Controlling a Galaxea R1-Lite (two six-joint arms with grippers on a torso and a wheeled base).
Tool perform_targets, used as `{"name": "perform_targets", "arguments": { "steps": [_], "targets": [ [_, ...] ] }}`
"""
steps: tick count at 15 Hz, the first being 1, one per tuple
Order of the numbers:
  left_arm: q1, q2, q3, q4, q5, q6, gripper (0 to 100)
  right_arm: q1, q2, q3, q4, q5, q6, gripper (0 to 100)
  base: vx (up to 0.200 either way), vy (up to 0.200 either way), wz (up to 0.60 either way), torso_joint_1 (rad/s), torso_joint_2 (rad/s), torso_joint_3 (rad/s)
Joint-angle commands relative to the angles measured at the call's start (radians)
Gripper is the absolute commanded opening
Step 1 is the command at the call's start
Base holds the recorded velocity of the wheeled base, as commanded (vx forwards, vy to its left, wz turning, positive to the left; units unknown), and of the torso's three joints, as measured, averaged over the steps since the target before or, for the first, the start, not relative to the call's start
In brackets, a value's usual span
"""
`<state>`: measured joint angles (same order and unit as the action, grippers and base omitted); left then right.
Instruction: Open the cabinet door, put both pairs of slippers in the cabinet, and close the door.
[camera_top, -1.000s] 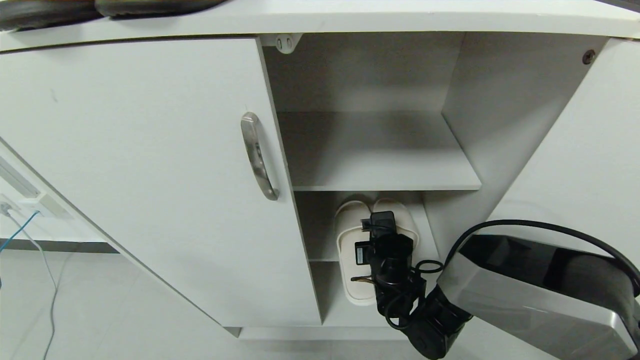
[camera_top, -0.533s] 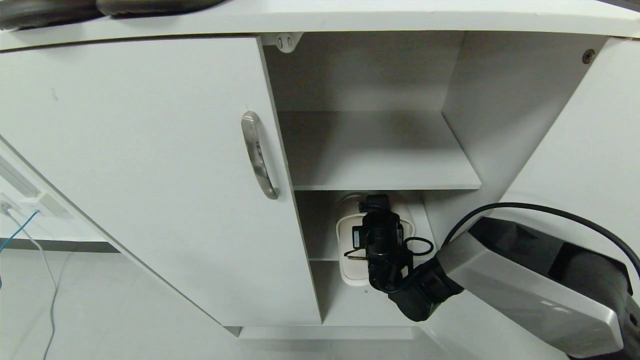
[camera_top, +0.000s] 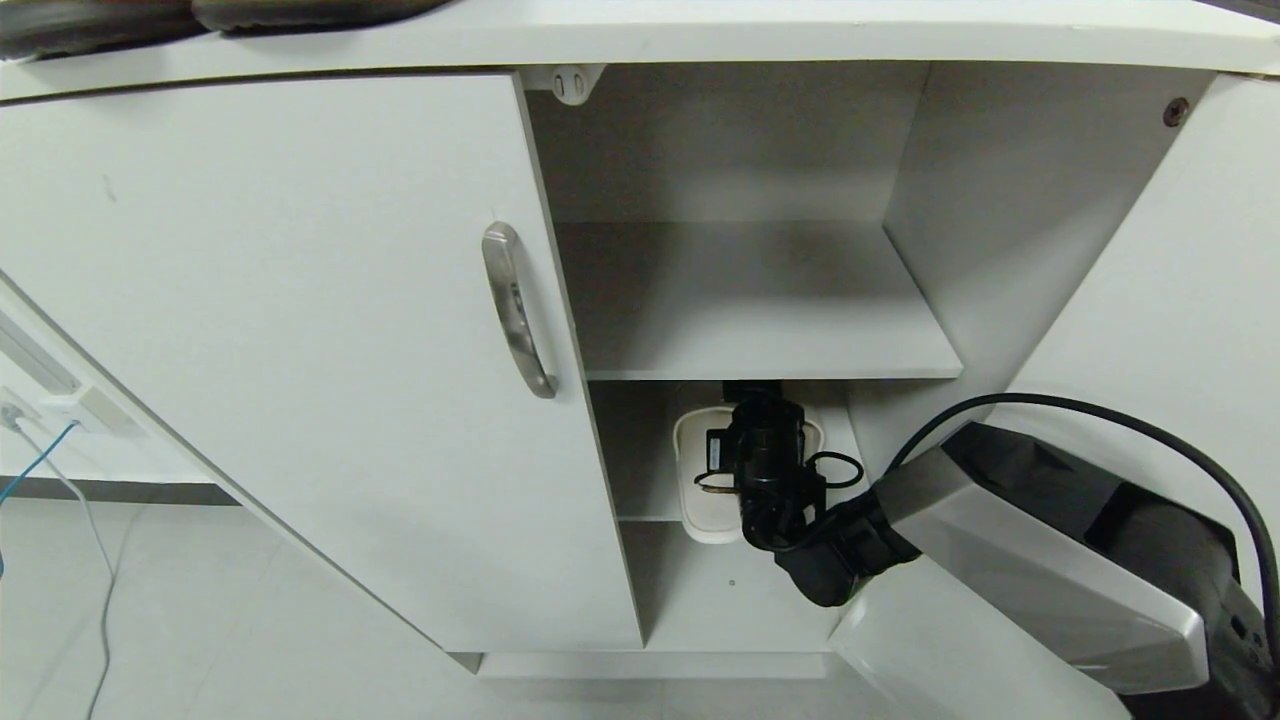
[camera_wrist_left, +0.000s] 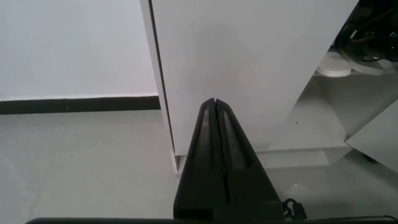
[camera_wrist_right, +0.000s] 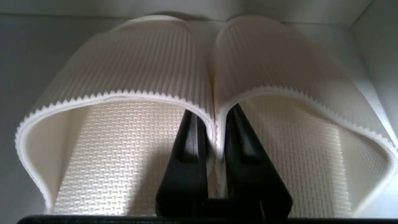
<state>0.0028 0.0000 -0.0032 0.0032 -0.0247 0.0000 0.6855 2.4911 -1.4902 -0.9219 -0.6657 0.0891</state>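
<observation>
A pair of white ribbed slippers (camera_top: 698, 488) lies side by side on the lower shelf (camera_top: 645, 470) of the cabinet, heels towards the front. My right gripper (camera_wrist_right: 214, 121) is shut on the inner edges of the two slippers (camera_wrist_right: 124, 81), one finger inside each. In the head view the right wrist covers most of the pair, under the upper shelf (camera_top: 760, 320). My left gripper (camera_wrist_left: 214, 102) is shut on nothing and hangs low above the floor, in front of the closed left door (camera_wrist_left: 249, 62).
The right door (camera_top: 1180, 290) stands swung open. The left door (camera_top: 280, 330) is closed, with a metal handle (camera_top: 515, 310). Dark items (camera_top: 300, 12) lie on the cabinet top. Cables (camera_top: 60, 470) run along the floor and wall at the left.
My right arm has pushed forward, carrying the white slippers from the cabinet's front edge deeper onto the lower shelf. The doors have not moved.
</observation>
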Motion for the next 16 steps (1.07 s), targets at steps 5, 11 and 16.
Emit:
{"name": "perform_targets", "arguments": {
  "steps": [5,11,16],
  "targets": [
    [0.0,0.0,0.0,0.0,0.0,0.0,0,0.0,0.006,0.001,-0.005,-0.005,-0.008,0,0.0,0.0,0.0,0.0,0.0,0.0],
    [0.0,0.0,0.0,0.0,0.0,0.0,0,0.025,-0.064,0.156,-0.08,-0.011,-0.008,100,0.0,0.0,0.0,0.0,0.0,0.0],
    [0.0,0.002,0.0,0.0,-0.001,0.002,0,0.095,-0.236,0.41,-0.169,-0.011,-0.011,100,0.0,0.0,0.0,0.0,0.0,0.0]
  ]
}}
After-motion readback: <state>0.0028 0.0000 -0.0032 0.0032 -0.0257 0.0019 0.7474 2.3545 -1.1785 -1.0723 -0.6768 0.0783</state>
